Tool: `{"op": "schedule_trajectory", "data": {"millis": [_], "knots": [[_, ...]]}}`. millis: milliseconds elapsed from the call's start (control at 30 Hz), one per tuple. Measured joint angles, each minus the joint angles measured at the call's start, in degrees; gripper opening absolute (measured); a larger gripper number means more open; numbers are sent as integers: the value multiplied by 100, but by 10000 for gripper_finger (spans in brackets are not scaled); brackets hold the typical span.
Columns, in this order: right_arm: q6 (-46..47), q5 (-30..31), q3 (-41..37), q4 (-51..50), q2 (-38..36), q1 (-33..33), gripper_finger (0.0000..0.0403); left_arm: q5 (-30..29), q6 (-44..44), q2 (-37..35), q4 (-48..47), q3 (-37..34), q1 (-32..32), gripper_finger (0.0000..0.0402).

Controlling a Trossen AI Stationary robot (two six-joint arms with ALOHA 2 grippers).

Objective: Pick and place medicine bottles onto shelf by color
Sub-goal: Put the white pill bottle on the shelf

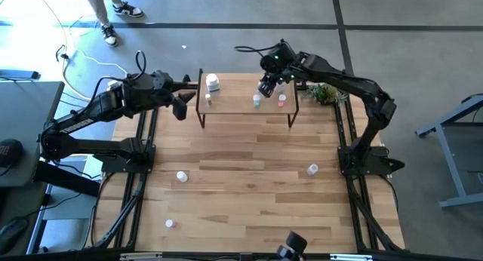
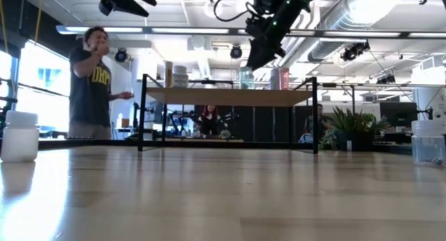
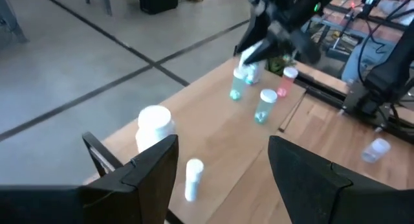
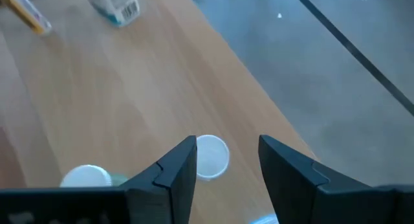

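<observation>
at upper centre of the high view the right gripper [image 1: 266,88] is hovering, fingers spread, over medicine bottles [image 1: 257,101] on the shelf [image 1: 245,109], while the left gripper [image 1: 181,109], fingers spread, is waiting at its left end.

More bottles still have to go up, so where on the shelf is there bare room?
The shelf is bare along its middle, between the white bottles at its left end and the teal bottle. Its right end is crowded: teal and pink bottles cluster under the right gripper. The left gripper hovers off the left end.
</observation>
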Motion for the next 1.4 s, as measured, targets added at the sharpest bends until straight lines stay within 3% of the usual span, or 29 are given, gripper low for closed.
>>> {"op": "schedule_trajectory", "data": {"millis": [233,433,533,1100,1400], "knots": [[553,-11,0,0,-343,249,158,445,-377,0,-614,0,-1,253],[1259,-17,0,-69,-652,564,158,1214,-677,0,-1531,0,-60,261],[1704,-13,2,-127,-756,666,158,1248,-606,0,-2087,0,-240,260],[3312,-11,2,-640,-902,1980,158,1205,-1067,-91,-2884,-54,-2233,259],[3857,179,0,-1127,-904,2665,158,1151,-1718,-629,-2562,-1203,-3304,258]]}}
